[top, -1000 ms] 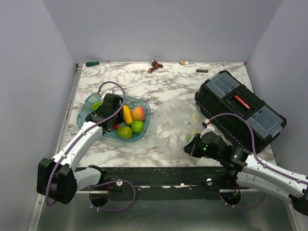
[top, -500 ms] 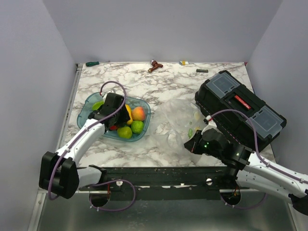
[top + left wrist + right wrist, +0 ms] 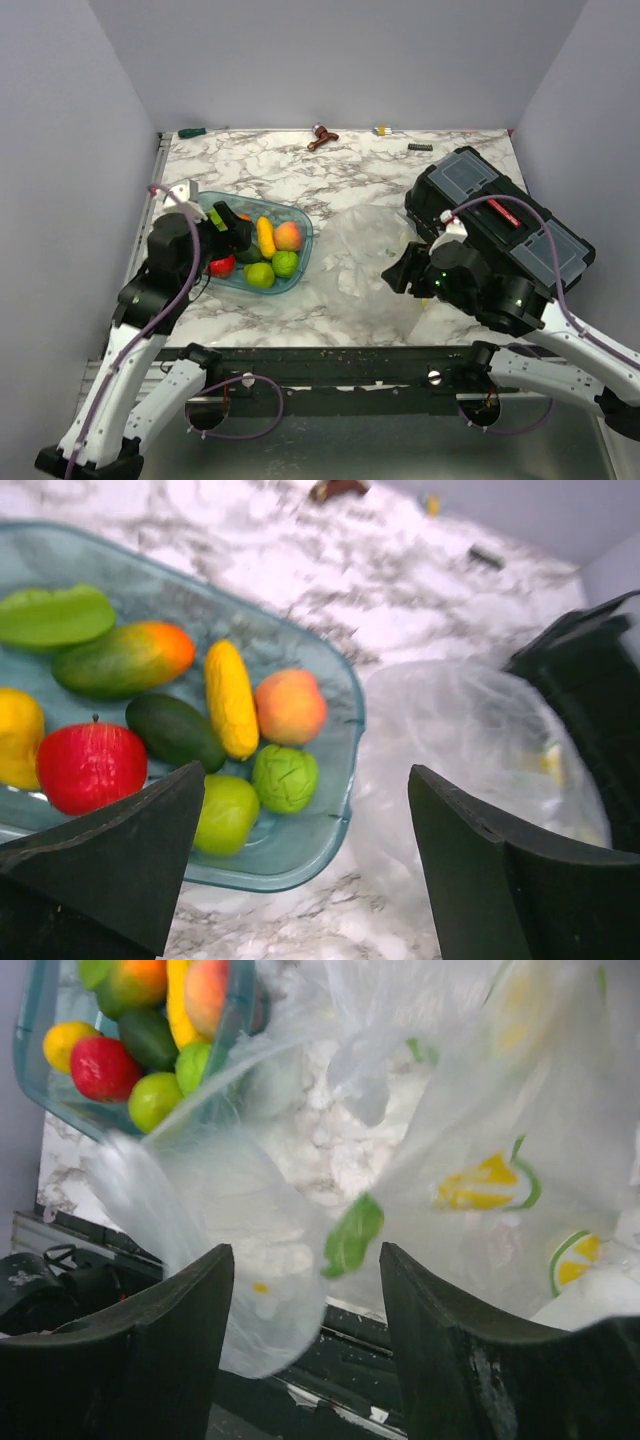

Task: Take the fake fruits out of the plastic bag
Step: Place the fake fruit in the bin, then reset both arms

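The fake fruits (image 3: 262, 252) lie in a teal tray (image 3: 303, 240) left of centre: a red one (image 3: 92, 767), a yellow one (image 3: 230, 698), a peach-coloured one (image 3: 290, 706) and green ones (image 3: 285, 777). The plastic bag (image 3: 365, 250) lies crumpled and flat-looking on the marble between the tray and a black case. My left gripper (image 3: 228, 222) hovers open above the tray's near side, nothing between its fingers (image 3: 305, 775). My right gripper (image 3: 398, 275) is open well above the bag's right side. Loose bag film (image 3: 480, 1110) hangs in front of its spread jaws (image 3: 305, 1250), not pinched.
A black toolbox (image 3: 500, 225) sits at the right, close behind my right arm. Along the far edge lie a green-handled screwdriver (image 3: 192, 131), a brown tool (image 3: 322, 136) and a small black part (image 3: 418, 147). Grey walls enclose the table on three sides.
My left gripper has opened and lifted up and back out of the tray. My right gripper was shut, has opened and let go of the bag, and has risen.
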Robot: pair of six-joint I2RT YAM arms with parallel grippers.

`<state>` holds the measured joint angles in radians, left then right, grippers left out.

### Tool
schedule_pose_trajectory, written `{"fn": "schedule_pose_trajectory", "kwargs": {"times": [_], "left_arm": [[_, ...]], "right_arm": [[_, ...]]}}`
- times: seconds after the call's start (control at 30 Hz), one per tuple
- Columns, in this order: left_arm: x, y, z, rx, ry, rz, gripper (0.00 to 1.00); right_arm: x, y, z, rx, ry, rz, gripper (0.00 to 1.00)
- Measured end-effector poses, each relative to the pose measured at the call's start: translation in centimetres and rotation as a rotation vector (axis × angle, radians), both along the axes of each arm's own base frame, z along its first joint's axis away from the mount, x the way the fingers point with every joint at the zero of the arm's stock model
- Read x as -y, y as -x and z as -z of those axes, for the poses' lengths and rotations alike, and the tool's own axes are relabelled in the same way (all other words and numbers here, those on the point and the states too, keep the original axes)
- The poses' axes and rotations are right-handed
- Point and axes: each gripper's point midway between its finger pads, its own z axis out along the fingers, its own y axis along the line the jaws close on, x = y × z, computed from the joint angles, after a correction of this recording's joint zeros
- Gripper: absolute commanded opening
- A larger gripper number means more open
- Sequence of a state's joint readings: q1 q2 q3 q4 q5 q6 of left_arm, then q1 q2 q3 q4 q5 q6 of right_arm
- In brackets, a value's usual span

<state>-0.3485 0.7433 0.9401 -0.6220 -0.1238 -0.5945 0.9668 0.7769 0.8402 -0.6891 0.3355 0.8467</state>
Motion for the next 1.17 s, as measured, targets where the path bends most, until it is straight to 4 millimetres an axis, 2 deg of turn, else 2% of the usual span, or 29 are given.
{"fn": "schedule_pose_trajectory", "kwargs": {"times": [0.13,0.2,0.23,0.33,0.43,0.53,0.77,0.87,1.07,1.17], "left_arm": [[-0.9,2.8,-6.5,0.202,0.05,0.019,0.86],[-1.5,4.3,-9.8,0.3,0.073,0.022,0.89],[-1.8,5.2,-11.7,0.352,0.083,0.023,0.9],[-2.7,7.3,-15.6,0.464,0.1,0.023,0.92],[-3.7,9.4,-18.7,0.558,0.108,0.016,0.94],[-5.2,11.9,-21.2,0.651,0.109,-0.011,0.97],[-8.3,16.3,-24.3,0.799,0.115,-0.094,0.99],[-9.1,17.5,-25.1,0.836,0.117,-0.117,0.99],[-10.0,18.4,-25.8,0.866,0.112,-0.147,0.99],[-10.2,18.5,-25.7,0.864,0.108,-0.153,0.99]], "right_arm": [[1.2,-0.3,-4.8,0.076,-0.004,0.015,0.76],[1.8,-0.5,-7.8,0.128,-0.021,0.022,0.81],[2.1,-0.5,-9.5,0.157,-0.034,0.024,0.86],[3.4,-0.5,-14.1,0.245,-0.07,0.041,1.0],[5.1,-0.2,-17.9,0.333,-0.105,0.058,1.0],[6.9,0.4,-20.7,0.408,-0.134,0.079,1.0],[10.8,1.7,-24.5,0.537,-0.179,0.125,1.0],[12.0,2.1,-25.5,0.576,-0.209,0.15,1.0],[13.4,2.8,-27.2,0.641,-0.276,0.171,1.0],[13.4,2.9,-26.9,0.673,-0.301,0.165,1.0]]}}
